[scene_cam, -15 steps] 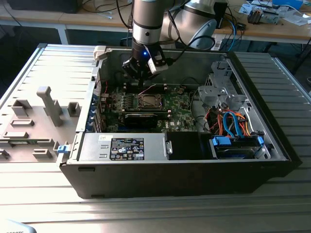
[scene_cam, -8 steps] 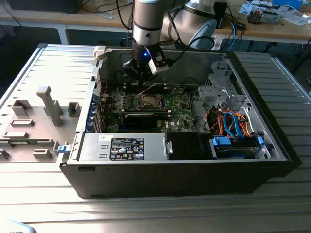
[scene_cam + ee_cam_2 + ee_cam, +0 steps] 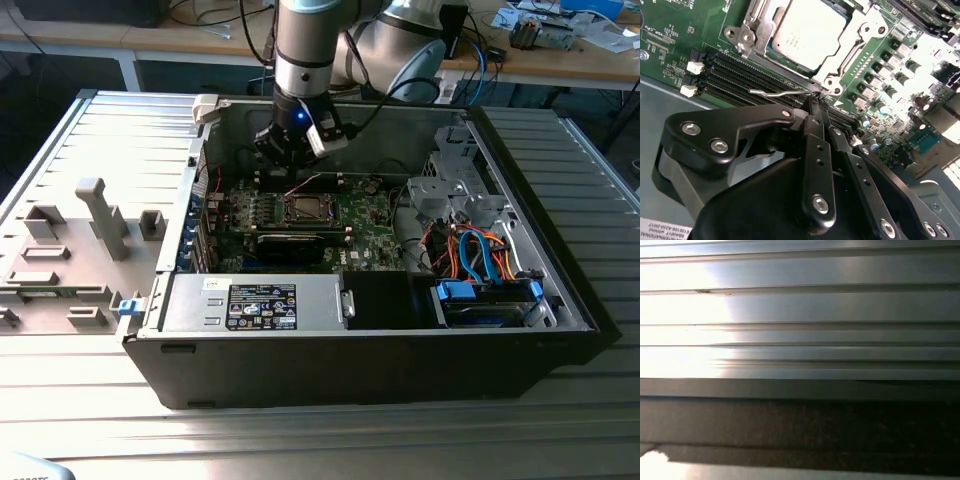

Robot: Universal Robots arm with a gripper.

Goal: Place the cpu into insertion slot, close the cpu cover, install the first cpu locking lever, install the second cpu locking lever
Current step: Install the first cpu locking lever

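Now pinching a thin wire locking lever [image 3: 782,92] beside the insertion slot [image 3: 790,60].
Fingers [image 3: 812,107] pressed together on it; cpu [image 3: 807,32] seated under closed cpu cover [image 3: 847,57], memory slots [image 3: 740,75] alongside.

Tool [image 3: 815,102] low among memory slots [image 3: 740,75], a locking lever [image 3: 782,93] at its tips.

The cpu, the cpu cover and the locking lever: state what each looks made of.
The cpu: pale matte metal lid, brushed grey sheen. The cpu cover: bright silver stamped sheet metal, glinting at its edges. The locking lever: thin bent wire rod, likely steel, shiny. The gripper fingertips beside it: black, probably coated metal.
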